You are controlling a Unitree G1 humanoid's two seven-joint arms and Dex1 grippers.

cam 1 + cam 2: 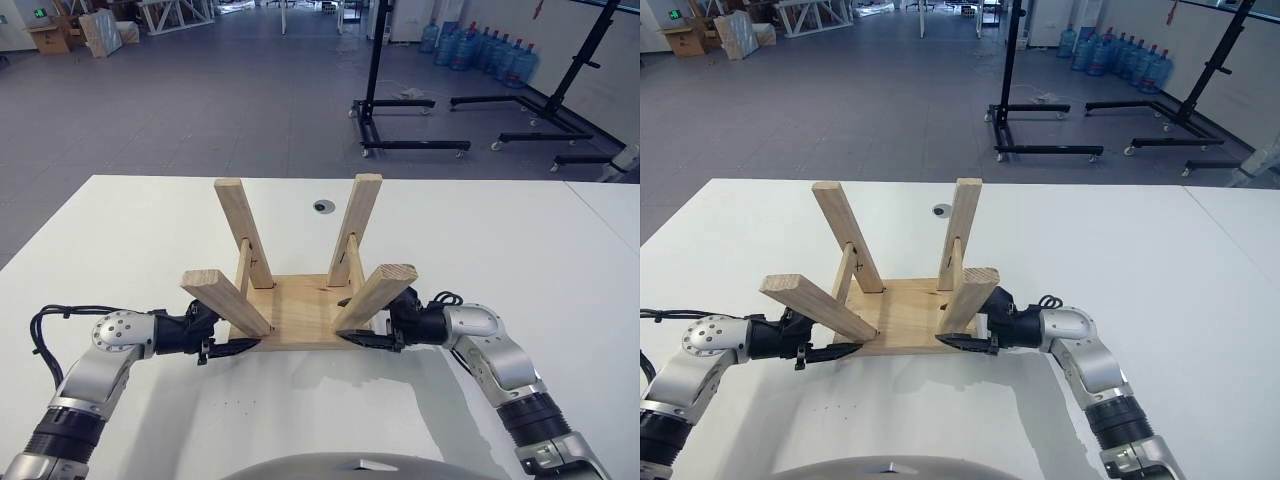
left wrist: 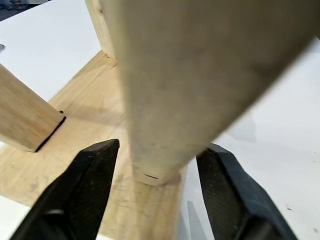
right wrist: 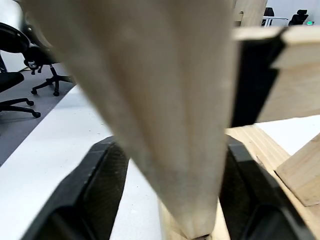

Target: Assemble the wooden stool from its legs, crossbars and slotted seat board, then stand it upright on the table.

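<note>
- We see the stool (image 1: 300,305) lying upside down near the front middle of the desk (image 1: 500,250), its seat board (image 1: 300,325) flat on the surface and four legs pointing up.
- The legs splay outward: the near left leg (image 1: 225,300) and near right leg (image 1: 375,295) lean towards us, while the far left leg (image 1: 243,230) and far right leg (image 1: 357,225) tilt away.
- A thinner strip (image 1: 244,268) joins the near left leg to the far left leg.
- All of it is pale, unfinished wood with square-cut ends and a fine straight grain. The legs are flat rectangular bars, and dark gaps show around the slots where they enter the board.
- The left hand (image 1: 228,349) lies low at the board's front left corner, forearm stretched nearly level over the desk. It is released: its black, blunt fingers (image 2: 90,190) straddle the foot of the near left leg, with a sliver of space on one side.
- The right hand (image 1: 362,338) mirrors it at the front right corner, elbow bent outward, set at the base of the near right leg. We cannot tell whether it is clenched on that leg.
- The desk is smooth and white, with a small round hole (image 1: 323,206) behind the stool.
- Beyond it, black wheeled stands (image 1: 410,125) and blue water bottles (image 1: 480,50) sit on a grey floor.
</note>
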